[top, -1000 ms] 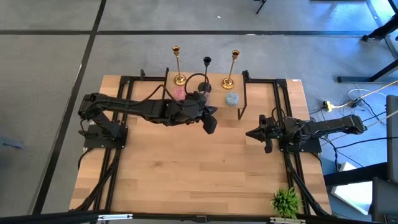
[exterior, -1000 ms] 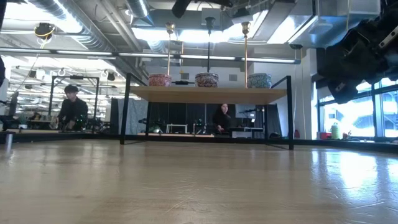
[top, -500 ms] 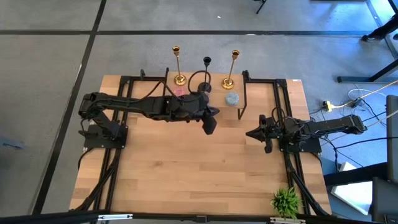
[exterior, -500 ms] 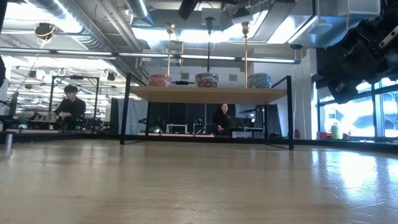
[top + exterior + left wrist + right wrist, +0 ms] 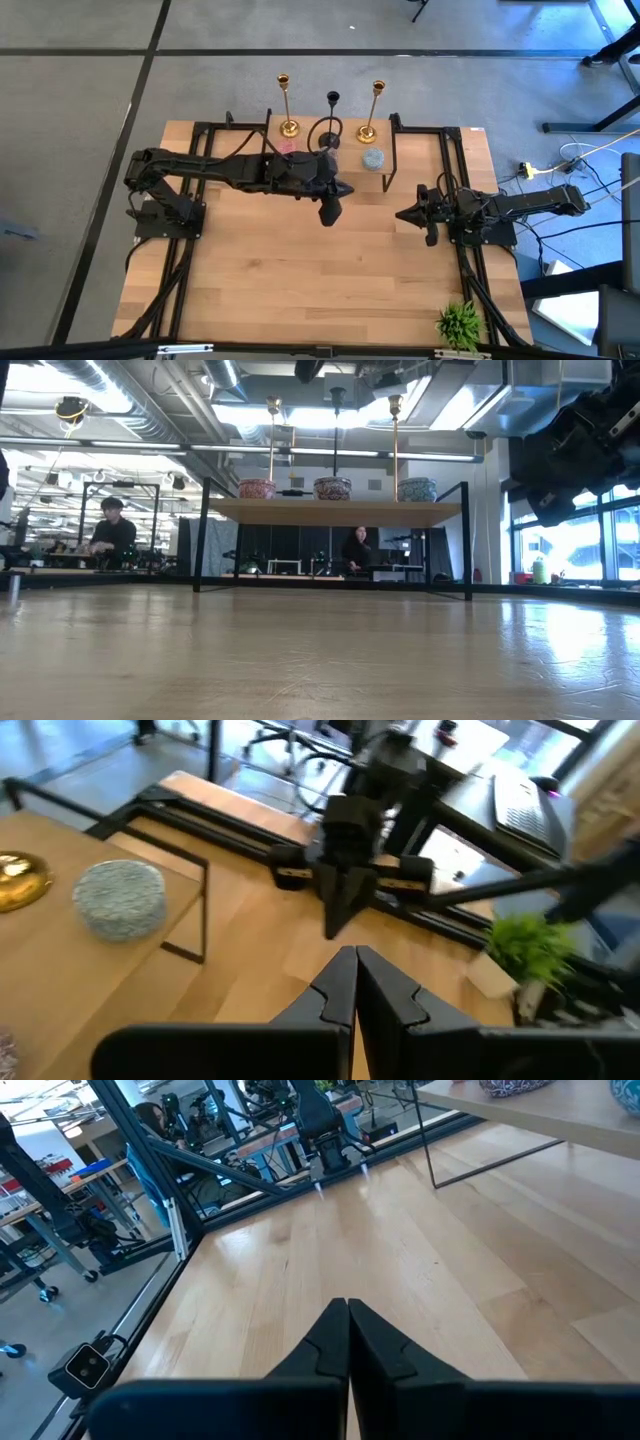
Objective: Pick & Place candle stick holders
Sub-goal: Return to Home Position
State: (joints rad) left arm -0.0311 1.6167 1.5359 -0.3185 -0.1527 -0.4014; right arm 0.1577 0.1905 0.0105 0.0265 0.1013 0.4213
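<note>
**Everything stood at twelve o'clock**

Nearest, at five o'clock, sat a green plant. Mid-table, the left gripper hung, fingers together, empty; at three o'clock the right gripper was likewise closed on nothing. At twelve o'clock the shelf carried the pink holder, purple holder and light blue holder, with a gold stick, the black stick and a second gold stick behind.

Candle stick holders, six, upright on shelf. Back row: left gold stick, black stick, right gold stick. Front row, squat: pink holder, purple holder, light blue holder.
</note>
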